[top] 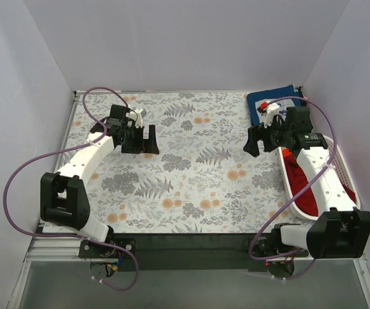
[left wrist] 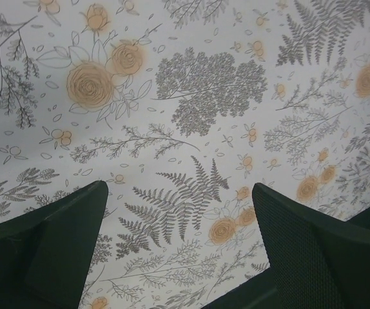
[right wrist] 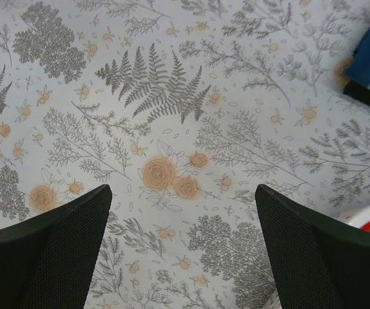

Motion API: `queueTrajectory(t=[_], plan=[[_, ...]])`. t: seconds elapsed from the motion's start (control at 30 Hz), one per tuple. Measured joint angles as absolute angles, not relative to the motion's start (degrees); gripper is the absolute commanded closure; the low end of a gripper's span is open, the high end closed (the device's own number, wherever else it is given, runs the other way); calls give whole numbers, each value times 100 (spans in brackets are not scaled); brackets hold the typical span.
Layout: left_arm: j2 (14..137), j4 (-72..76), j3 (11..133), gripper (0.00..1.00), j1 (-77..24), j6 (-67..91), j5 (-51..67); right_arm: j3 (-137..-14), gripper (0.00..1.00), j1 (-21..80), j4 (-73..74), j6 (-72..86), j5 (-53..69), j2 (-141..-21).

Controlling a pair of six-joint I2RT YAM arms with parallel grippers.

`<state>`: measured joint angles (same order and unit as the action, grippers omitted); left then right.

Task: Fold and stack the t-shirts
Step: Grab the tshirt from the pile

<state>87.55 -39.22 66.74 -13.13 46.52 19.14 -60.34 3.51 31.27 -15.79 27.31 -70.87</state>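
left gripper (top: 143, 140) hangs over the left part of the floral cloth (top: 191, 174), jaws spread wide with nothing between them; its wrist view shows only printed ferns and roses below. right gripper (top: 257, 140) hangs over the right part of the cloth, just as wide and just as empty. behind it, in the far right corner, the navy tee (top: 269, 103) lies flat on the cloth and looks already folded. along the right edge sits the basket (top: 340, 164), with the red tee (top: 299, 183) heaped inside, partly hidden by the right arm. whether another tee lies under it cannot be told.

the step in hand looks like fetching the red tee. the right gripper is nearest, so it should turn toward the basket, come down inside the rim, and pinch a single fold high on the heap rather than digging deep. lift straight up until the cloth clears the wall, or the light basket may drag along. carry it to the middle of the cloth, well apart from the navy tee, where the left gripper can take the other side and spread it flat.
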Motion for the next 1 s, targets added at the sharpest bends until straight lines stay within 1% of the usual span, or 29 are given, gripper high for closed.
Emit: queueTrajectory(t=[0.07,0.27,0.33,0.47,0.57,0.7,0.83,1.0], plan=[[8755,-4018,6890,2,-1306,4550,2064,-6340,2,309,3323,-1719,2626,-7087],[8779,-4189,7450,2,-1238,4340,2646,-7341,2,47,4134,-2373,2023,-7094],[8842,-4246,7620,2,-1216,4298,2810,-7594,2,-244,4554,-2578,1737,-7155],[9045,-4320,7791,2,-1210,4219,3057,-7937,2,-1249,5343,-2965,1107,-7430],[9240,-4475,7846,2,-1210,4176,3216,-7863,2,-1973,5769,-3251,687,-7592],[9465,-4683,7961,2,-1210,4077,3374,-7513,2,-2622,6040,-3472,384,-7784],[9655,-4932,8184,2,-1210,3946,3444,-7240,2,-2921,6014,-3516,318,-8208],[9730,-5076,8442,2,-1210,3830,3463,-6788,2,-3055,5791,-3559,209,-8477]])
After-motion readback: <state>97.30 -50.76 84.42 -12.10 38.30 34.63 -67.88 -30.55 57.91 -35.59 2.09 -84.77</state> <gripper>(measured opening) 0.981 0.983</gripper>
